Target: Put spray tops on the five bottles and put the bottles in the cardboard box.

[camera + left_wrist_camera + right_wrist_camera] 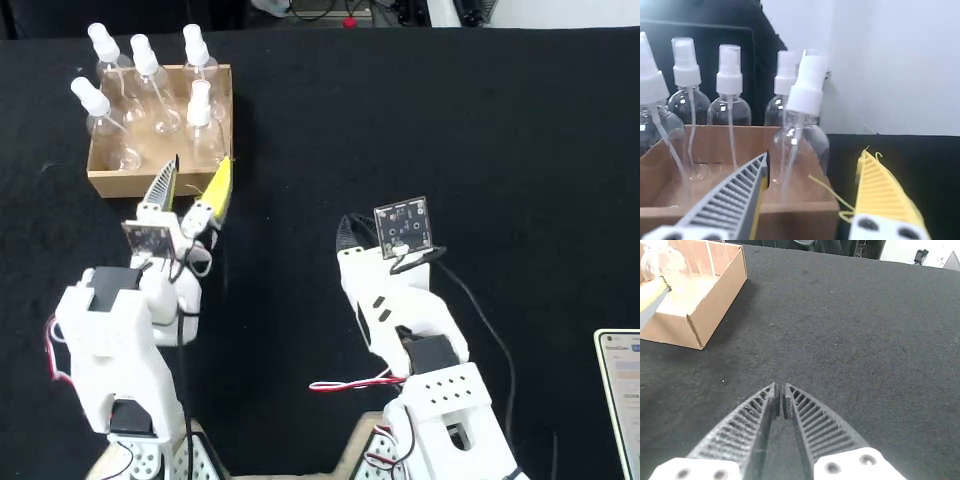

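- the box (110,182) sits at the far left of the black table (450,120), well apart from the right arm (410,320).
- all five bottles (205,135) stand inside the box, three along its far side and two nearer the arms.
- each bottle wears a white spray top (200,100).
- the left gripper (200,165) is at the near wall of the box with its fingers spread wide, one grey and one yellow, holding nothing.
- from above, the grey tip lies over the near wall and the yellow tip is by the box's near right corner.
- in the left wrist view the gripper (813,157) frames the nearest bottle (800,140), which stands just behind the box wall (800,215) and leans a little; the fingers do not touch it.
- the other bottles line up behind it, their thin tubes running down inside the clear glass.
- the right gripper (780,386) hangs low over bare table, its two grey fingers pressed together on nothing.
- in the right wrist view the box (715,305) is off to one side, far from those fingertips.
- a lit screen (620,390) lies at the right edge of the table.
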